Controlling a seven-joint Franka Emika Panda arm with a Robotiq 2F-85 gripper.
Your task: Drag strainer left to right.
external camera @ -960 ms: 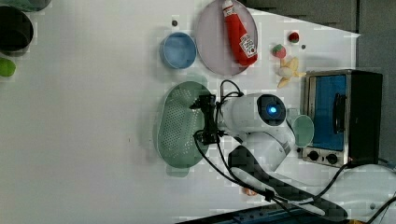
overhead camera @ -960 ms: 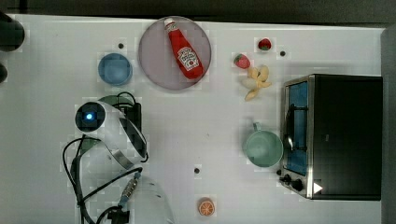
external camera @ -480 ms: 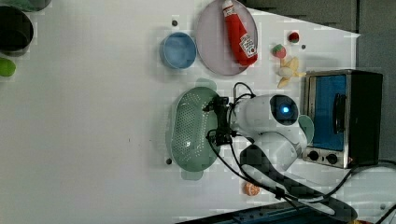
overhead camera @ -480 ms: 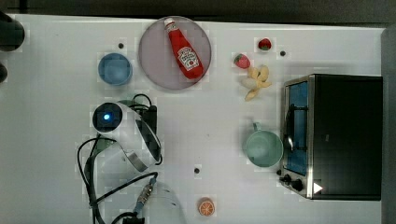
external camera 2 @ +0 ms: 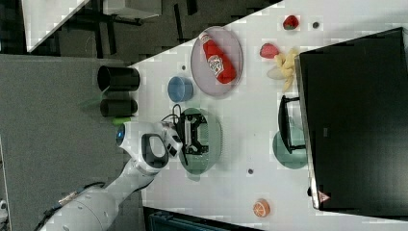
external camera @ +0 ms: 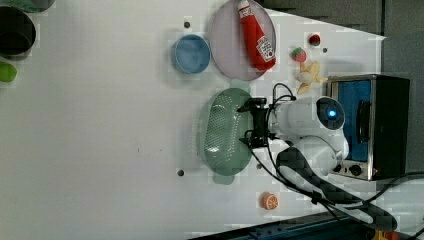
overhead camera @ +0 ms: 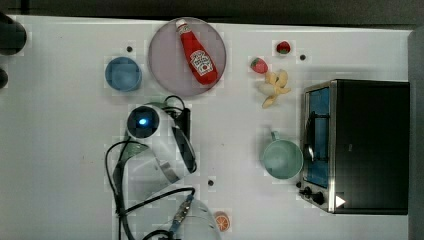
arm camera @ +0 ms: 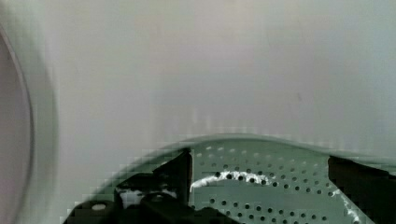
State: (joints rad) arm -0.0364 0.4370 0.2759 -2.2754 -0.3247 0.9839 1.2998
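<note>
The red ketchup bottle (overhead camera: pixel 197 54) carries a white label, too small to read; no other writing shows.

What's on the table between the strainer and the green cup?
Nothing. In the right view, the stretch of white table between the strainer and the green cup is bare, apart from a small dark dot nearer the bottom of the right view.
</note>
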